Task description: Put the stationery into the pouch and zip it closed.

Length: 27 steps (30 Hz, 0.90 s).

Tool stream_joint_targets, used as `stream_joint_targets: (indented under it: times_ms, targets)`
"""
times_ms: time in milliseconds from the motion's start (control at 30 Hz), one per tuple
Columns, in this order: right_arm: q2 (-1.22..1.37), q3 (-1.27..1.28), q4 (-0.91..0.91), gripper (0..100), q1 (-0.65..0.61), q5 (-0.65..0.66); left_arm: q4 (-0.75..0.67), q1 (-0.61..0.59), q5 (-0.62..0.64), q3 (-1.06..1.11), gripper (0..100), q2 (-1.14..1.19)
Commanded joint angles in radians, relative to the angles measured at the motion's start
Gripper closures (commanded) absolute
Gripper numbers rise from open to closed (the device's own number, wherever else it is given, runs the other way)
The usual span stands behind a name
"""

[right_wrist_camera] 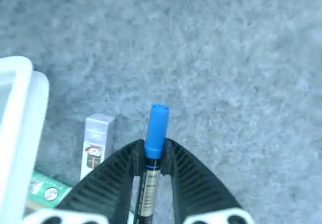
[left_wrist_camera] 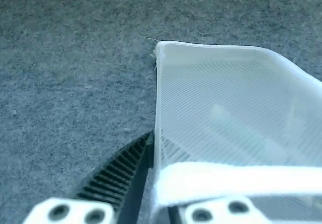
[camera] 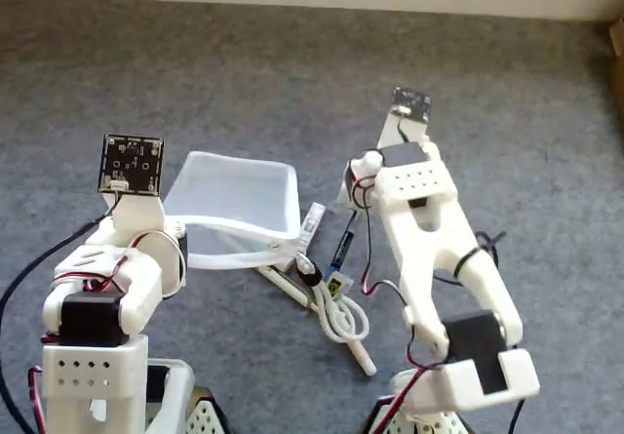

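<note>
We saw the pouch (camera: 239,200) lying open on the carpet (camera: 292,63), at about 10 o'clock from the middle of the high view. Its white rim band was turned toward the arms. The left gripper (left_wrist_camera: 153,166) was pinched shut on the pouch's mesh wall just by that band, and the mesh ran up between its jaws.

The right gripper (right_wrist_camera: 152,156) was closed tight on the marker (right_wrist_camera: 157,121). It gripped the barrel right under the blue cap, which stuck out past the fingertips. We could not tell whether the marker touched the carpet.

In the high view the marker sat at 3 o'clock from the pouch. The box (camera: 312,221) lay between them, just beside the pouch's near corner. At 6 o'clock from the box lay a looped cord (camera: 343,319). A white pen (camera: 363,359) ran under the cord toward 5 o'clock. In the right wrist view a green pack (right_wrist_camera: 43,191) lay close to the box and to the pouch's rim.
</note>
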Motion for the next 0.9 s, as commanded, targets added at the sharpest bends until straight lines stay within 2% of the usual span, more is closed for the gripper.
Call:
stream_joint_targets:
  times_ms: [0,200,700,867]
  targets:
    - [-0.148,0.007,0.004,99.4,0.016,0.0,0.009,0.008,0.012,-0.105,99,0.016]
    - [-0.268,0.05,0.004,99.4,0.016,0.081,0.054,0.041,0.012,-0.182,99,0.047]
    - [-0.493,0.041,0.004,99.4,0.016,0.086,0.239,0.041,0.044,-0.596,99,0.463]
    - [-0.552,0.038,-0.045,99.4,0.012,0.186,0.278,0.041,0.068,-0.691,99,0.556]
